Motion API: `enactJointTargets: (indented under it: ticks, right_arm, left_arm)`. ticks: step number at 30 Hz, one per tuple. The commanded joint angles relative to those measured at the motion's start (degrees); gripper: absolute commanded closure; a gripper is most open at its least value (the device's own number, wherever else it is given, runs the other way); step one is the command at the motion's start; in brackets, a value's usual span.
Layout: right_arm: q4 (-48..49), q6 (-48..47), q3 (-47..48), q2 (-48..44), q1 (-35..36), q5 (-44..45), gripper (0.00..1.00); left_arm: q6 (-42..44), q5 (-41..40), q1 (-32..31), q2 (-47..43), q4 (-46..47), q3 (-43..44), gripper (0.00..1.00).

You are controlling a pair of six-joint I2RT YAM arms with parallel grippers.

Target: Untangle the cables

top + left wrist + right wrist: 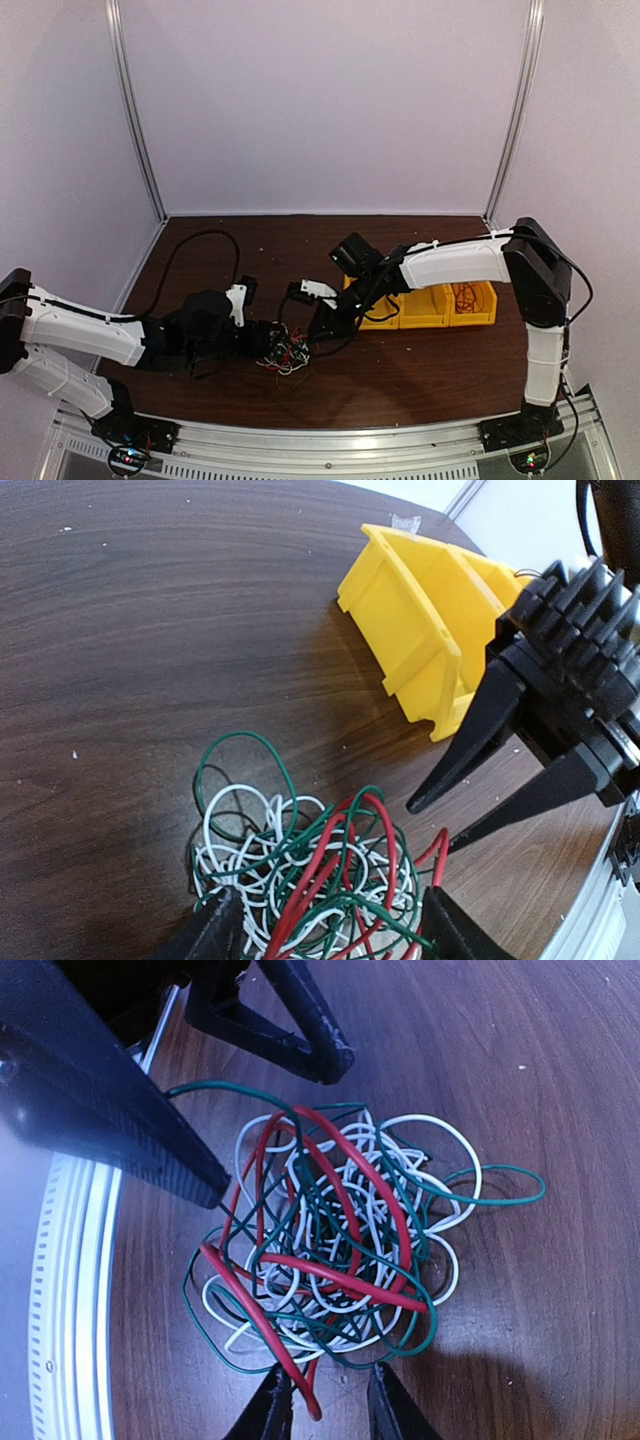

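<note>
1. There are two end effectors. The left end effector (330, 905) is released, its fingers spread wide. The right end effector (328, 1380) is also released, its fingers parted more narrowly.
2. There is one tangle of cables (330, 1230) with strands in three colours: red, white and green. The strands in each colour are too knotted to count.
3. The tangle lies on the counter (130, 630) between the two end effectors, whose tips point at each other across it. The left end effector's fingers straddle one side of the heap. On the opposite side, the end of a red loop lies in the gap between the right end effector's fingers.
4. One green loop and one white loop stick out of the heap, away from the left end effector.
5. Beyond the right end effector, three yellow bins (430, 310) stand in a row. The nearest is just beside its fingers, and the farthest holds thin reddish wires.
6. Bare counter stretches ahead of the left end effector. A metal rail (330, 445) marks the counter's edge close behind both end effectors. White walls (320, 100) close in the far side.
</note>
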Motion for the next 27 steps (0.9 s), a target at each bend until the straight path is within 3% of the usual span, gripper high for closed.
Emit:
enactJointTargets:
  ticks: [1, 4, 11, 19, 27]
  right_arm:
    - [-1.3, -0.1, 2.0, 1.7, 0.3, -1.7, 0.84]
    - [-2.7, -0.2, 3.1, 1.2, 0.3, -1.6, 1.00]
    - [-7.8, -0.2, 9.2, -7.3, 0.4, -2.3, 1.00]
    - [-16.5, 2.9, 32.2, -8.9, 0.6, -6.1, 1.00]
    - [-18.6, 4.5, 45.9, -8.5, 0.6, -5.9, 1.00]
  left_arm:
    - [-0.3, -0.8, 0.4, 0.1, 3.5, -0.3, 0.38]
    - [-0.1, -1.1, 0.4, -0.1, 3.0, -0.1, 0.37]
    - [1.0, -2.1, 0.4, -0.2, 2.1, 0.2, 0.36]
    - [1.4, -2.1, 0.5, 4.9, 4.4, 1.4, 0.36]
    - [1.6, -2.1, 0.5, 4.7, 4.8, 0.4, 0.37]
